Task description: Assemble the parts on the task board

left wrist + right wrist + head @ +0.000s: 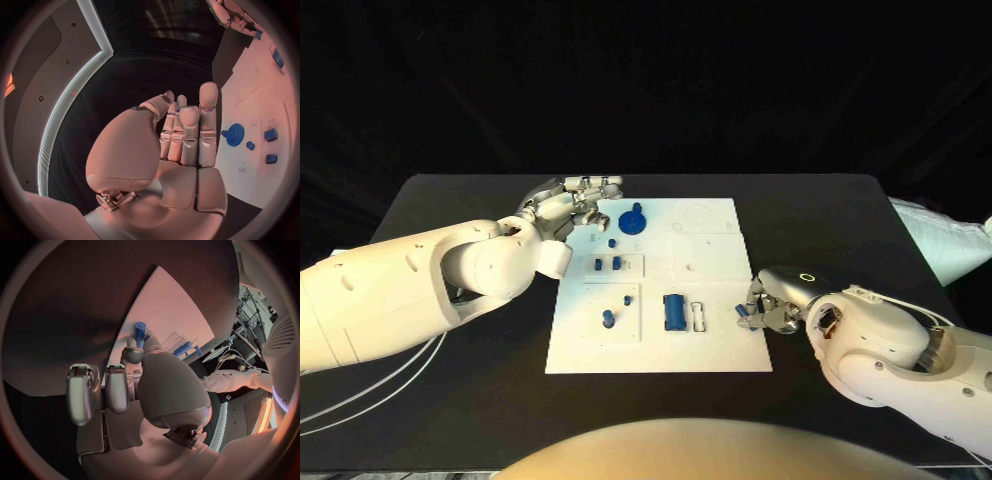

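**Right hand pinches a blue peg at the board's edge; left hand partly curled and empty at the far corner**

The white rectangular task board [711,345] lies in the middle of the black table [848,215]; on it a round blue toothed gear [633,220] sits near the far left corner, two small blue blocks [607,264] stand side by side in a recess below it, and a tiny blue piece [613,241] lies between gear and blocks; nearer the robot a long blue rectangular bar [675,311] lies in a slot, with a small blue oblong peg [609,319] and a smaller blue stub [629,299] to its left.

The silver right hand [764,310] hovers at the board's right edge, just beside the bar's slot; its fingers are curled in and pinch a short blue cylindrical peg [140,333], which stands up from the fingertips in the right wrist view and shows as a blue fleck in the head view.

The silver left hand [571,205] hovers at the board's far left corner, near the gear; its fingers [190,132] are partly curled and side by side, the palm holding nothing.
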